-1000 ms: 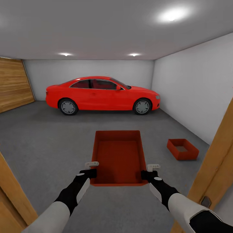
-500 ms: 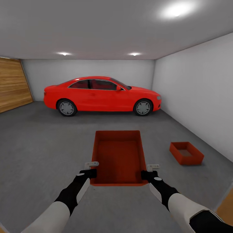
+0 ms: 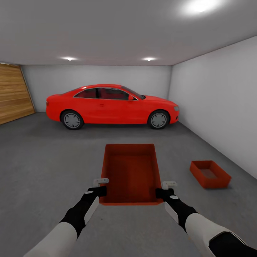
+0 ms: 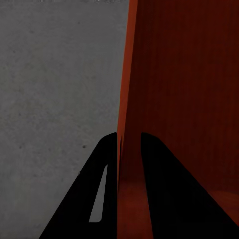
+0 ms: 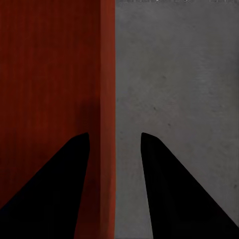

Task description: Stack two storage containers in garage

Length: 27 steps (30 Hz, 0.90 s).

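- head view: the left gripper [image 3: 101,185] and right gripper [image 3: 169,188] carry the held container [image 3: 130,173] between them, above the garage floor [image 3: 43,160].
- left wrist view: the left gripper [image 4: 128,142] is pinched on the bin's side wall, one finger on each face of it; right wrist view: the right gripper [image 5: 114,142] straddles the opposite wall, though with a gap showing on the outer side.
- step in hand, as judged: transport into the garage, stacking not yet done.
- the second container [image 3: 210,174] rests on the floor ahead and right of the right gripper, near the white wall [image 3: 217,103].
- next move likely calls for turning right, aligning the held bin over it, then lowering.
- a red car [image 3: 110,106] stands far ahead and the wooden door [image 3: 12,92] far ahead-left; neither blocks the path.
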Motion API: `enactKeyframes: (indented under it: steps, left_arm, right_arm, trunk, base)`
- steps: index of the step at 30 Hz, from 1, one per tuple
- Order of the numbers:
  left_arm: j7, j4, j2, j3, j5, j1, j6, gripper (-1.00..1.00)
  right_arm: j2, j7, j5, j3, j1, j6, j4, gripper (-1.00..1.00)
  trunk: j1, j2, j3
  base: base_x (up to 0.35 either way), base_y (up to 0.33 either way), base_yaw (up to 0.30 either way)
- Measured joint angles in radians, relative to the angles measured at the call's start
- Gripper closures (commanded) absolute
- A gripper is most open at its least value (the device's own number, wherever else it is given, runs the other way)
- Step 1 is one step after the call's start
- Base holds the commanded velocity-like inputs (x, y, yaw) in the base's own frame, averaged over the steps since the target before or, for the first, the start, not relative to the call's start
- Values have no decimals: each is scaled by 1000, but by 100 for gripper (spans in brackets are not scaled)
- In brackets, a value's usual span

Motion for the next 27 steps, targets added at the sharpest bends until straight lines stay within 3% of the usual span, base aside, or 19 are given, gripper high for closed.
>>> enactKeyframes:
  steps: [27]
  left_arm:
    - [0,0,0,0,0,0,0,100]
  right_arm:
    - [0,0,-2,1,0,1,0,100]
  trunk:
    - [0,0,0]
  base:
    - [322,0,0]
